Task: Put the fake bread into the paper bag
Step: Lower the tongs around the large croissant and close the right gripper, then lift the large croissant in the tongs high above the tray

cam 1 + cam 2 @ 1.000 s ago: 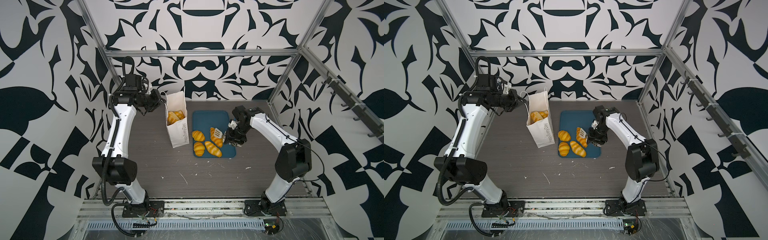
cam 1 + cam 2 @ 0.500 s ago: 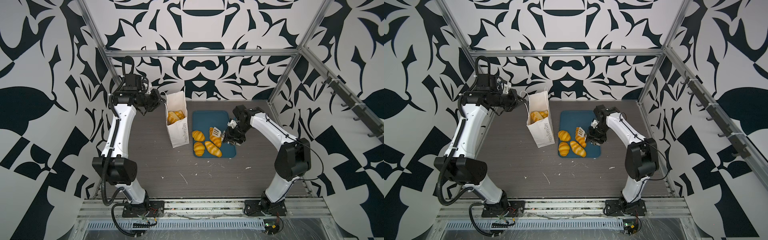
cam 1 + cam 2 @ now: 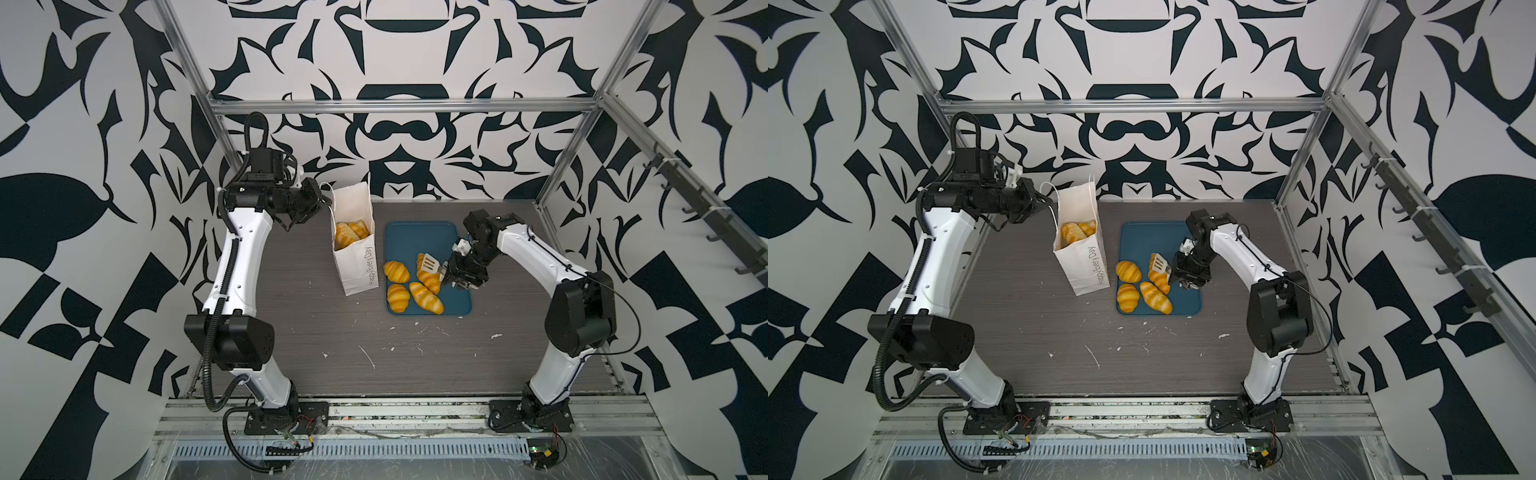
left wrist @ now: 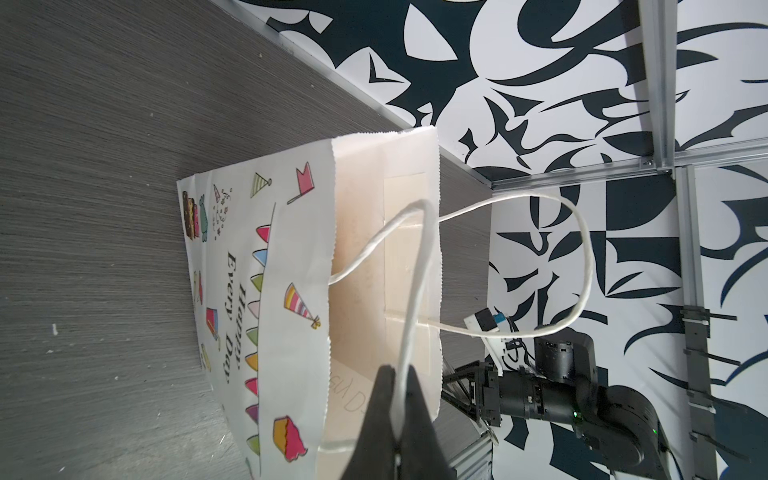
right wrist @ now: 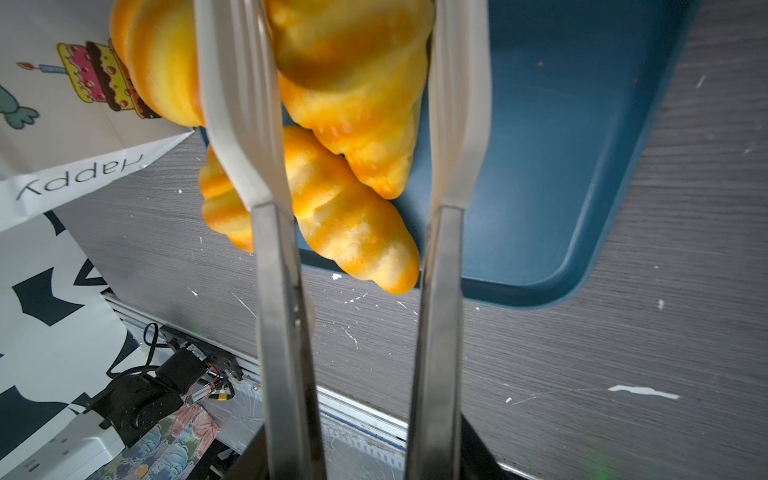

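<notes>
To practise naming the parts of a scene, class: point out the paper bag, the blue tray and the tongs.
paper bag (image 3: 353,272): in a top view, on its white front face.
blue tray (image 3: 415,239): in a top view, on the bare floor at its far end.
tongs (image 5: 439,291): right wrist view, on one metal arm.

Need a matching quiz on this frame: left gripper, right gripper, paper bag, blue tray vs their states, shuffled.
Column 1:
1. left gripper
2. right gripper
3. paper bag
4. blue tray

Column 2:
A. stands upright, fake bread inside
B. jaws closed on tongs
C. lies flat on the table, croissants on it
D. jaws shut on a cord handle

Pairs: 1-D, 2-B, 3-A, 4-C
</notes>
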Robot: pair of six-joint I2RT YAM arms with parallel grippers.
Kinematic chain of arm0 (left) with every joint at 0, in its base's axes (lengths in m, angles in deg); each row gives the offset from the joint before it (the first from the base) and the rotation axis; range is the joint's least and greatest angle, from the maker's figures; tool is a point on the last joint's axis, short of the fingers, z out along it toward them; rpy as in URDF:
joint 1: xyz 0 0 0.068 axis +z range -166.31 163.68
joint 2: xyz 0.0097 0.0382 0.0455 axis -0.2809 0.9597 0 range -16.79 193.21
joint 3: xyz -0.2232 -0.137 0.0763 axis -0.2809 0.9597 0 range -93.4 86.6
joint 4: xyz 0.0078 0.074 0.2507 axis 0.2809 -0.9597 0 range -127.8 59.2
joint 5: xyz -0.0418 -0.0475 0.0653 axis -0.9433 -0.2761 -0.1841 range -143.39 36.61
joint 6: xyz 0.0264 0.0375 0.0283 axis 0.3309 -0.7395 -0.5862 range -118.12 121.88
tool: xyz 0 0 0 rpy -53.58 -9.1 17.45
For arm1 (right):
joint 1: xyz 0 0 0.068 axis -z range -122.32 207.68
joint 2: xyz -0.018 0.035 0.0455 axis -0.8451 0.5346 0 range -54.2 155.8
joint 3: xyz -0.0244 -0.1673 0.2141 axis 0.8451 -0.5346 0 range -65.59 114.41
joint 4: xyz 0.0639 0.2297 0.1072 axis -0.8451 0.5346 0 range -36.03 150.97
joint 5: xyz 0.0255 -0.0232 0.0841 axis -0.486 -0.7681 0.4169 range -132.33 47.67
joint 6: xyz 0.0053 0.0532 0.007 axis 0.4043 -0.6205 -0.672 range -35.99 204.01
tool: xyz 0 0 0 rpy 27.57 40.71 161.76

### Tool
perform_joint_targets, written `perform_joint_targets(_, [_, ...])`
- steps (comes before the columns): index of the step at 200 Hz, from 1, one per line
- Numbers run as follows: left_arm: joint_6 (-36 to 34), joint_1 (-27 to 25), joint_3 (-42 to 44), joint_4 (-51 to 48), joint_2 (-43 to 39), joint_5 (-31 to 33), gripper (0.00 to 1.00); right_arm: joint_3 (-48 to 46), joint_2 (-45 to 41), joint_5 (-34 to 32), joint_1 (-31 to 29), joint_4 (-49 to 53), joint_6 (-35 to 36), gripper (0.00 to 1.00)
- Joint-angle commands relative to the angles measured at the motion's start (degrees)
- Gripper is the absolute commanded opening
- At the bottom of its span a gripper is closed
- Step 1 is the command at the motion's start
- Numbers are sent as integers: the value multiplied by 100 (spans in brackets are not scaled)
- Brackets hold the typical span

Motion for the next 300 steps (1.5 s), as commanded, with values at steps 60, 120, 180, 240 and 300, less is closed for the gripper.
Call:
perform_joint_targets(60, [-49, -14, 62, -132, -188, 37, 0, 239, -29, 177, 3, -105, -11, 39])
perform_joint_targets(120, [-32, -14, 68, -110, -191, 38, 0, 341, -125, 151, 48, -112, 33, 31])
perform_joint_targets(180, [-25, -14, 27, -140, -166, 37, 0, 603, -289, 166, 245, -115, 99, 29])
perform_joint_targets(240, [4, -14, -85, -154, -110, 52, 0, 1239, -363, 325, 306, 30, 89, 28])
perform_joint_targets(300, [4, -14, -131, -189, -103, 65, 0, 2357, -268, 616, 305, 232, -105, 29])
